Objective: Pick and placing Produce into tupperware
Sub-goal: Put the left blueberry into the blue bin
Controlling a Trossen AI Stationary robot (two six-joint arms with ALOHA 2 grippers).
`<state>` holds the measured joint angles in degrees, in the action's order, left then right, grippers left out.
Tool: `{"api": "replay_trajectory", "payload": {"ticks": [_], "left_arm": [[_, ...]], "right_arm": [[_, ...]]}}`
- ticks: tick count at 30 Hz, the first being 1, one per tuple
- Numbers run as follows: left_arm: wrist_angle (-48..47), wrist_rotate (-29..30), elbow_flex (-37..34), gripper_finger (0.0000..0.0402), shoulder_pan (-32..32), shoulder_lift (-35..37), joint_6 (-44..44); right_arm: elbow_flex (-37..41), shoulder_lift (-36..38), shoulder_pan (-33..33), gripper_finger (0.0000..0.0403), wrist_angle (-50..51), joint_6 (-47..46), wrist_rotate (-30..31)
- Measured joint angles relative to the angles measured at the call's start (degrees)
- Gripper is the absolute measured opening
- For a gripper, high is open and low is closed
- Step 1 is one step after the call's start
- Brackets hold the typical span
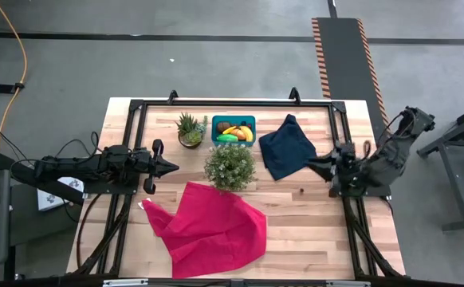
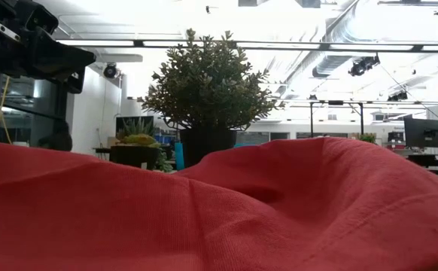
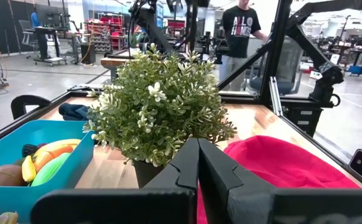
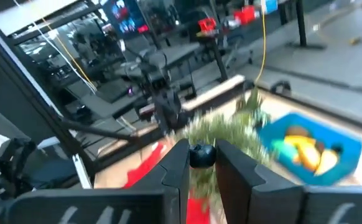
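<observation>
Wooden table (image 1: 296, 231), open workshop beyond

— Where's the left arm?

— Stretched out low from the left side of the surface, pointing toward the middle. Its left gripper (image 1: 171, 166) has both fingers pressed flat together, tips meeting in a point, nothing between them. In its own wrist view the two dark fingers (image 3: 184, 168) lie edge to edge.

— And the right arm?

— Folded up at the right side, elbow bent back over the edge, wrist aimed inward. The right gripper (image 1: 312, 164) hangs well above the surface. Its fingers (image 4: 176, 163) stand nearly closed, pinching a small dark round bit (image 4: 201, 155) between their tips.

— Are the two arms close?

— No, well apart.
</observation>
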<state>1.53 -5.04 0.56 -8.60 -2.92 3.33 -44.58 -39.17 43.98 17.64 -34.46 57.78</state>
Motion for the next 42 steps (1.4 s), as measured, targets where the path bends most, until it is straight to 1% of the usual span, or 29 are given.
{"api": "replay_trajectory", "payload": {"ticks": [3,6,14,18,24,35,42], "left_arm": [[-0.01,0.00,0.00,0.0001,0.00,0.02,-0.02],[0.00,0.00,0.00,0.0001,0.01,0.01,-0.02],[0.01,-0.02,0.00,0.0001,0.02,0.01,-0.01],[0.00,-0.02,0.00,0.0001,0.00,0.00,0.00],[0.01,-0.02,0.00,0.0001,0.02,0.01,-0.02],[0.01,-0.02,0.00,0.0001,0.02,0.00,-0.02],[0.01,-0.02,0.00,0.0001,0.00,0.02,-0.02]], "right_arm": [[-5.35,-0.68,-1.78,0.0051,1.81,5.39,0.12],[-10.38,-1.85,-4.14,0.0051,6.68,8.41,0.84],[-22.13,-6.60,-12.94,0.0051,21.90,9.03,1.73],[-26.33,-9.13,-17.85,0.0051,27.02,9.45,1.33],[-29.72,-13.29,-25.65,0.0051,29.35,11.52,-4.03],[-32.46,-19.72,-38.74,0.0051,27.27,17.75,-13.33],[-33.13,-22.02,-48.00,0.0051,24.92,21.86,-22.98]]}}
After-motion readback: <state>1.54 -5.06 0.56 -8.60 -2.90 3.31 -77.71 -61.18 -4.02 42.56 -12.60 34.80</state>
